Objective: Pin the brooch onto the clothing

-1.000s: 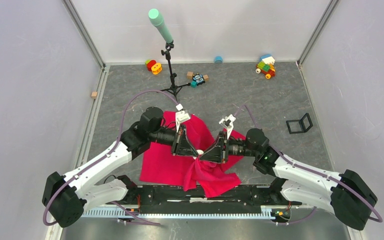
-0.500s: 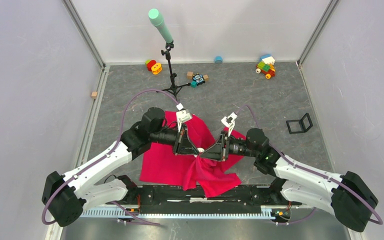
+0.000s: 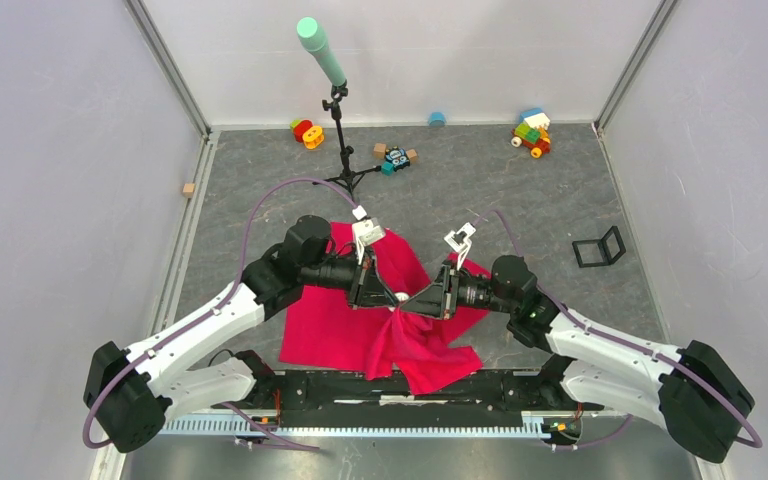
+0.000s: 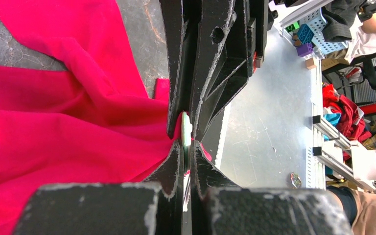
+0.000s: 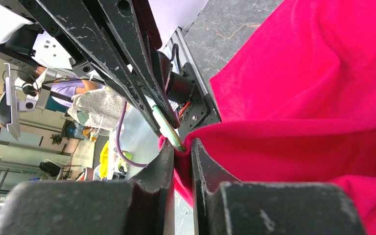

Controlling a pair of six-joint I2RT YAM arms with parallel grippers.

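Stalemate: my left gripper (image 4: 184,148) still pinches the brooch (image 4: 186,128), my right gripper (image 5: 180,147) a fold of shirt (image 5: 298,98), pinning apparently unfinished.

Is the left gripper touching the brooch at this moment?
Touching. The left wrist view shows the left gripper shut on the edge-on brooch, one fingertip pressed against each face, right beside a fold of the red clothing.
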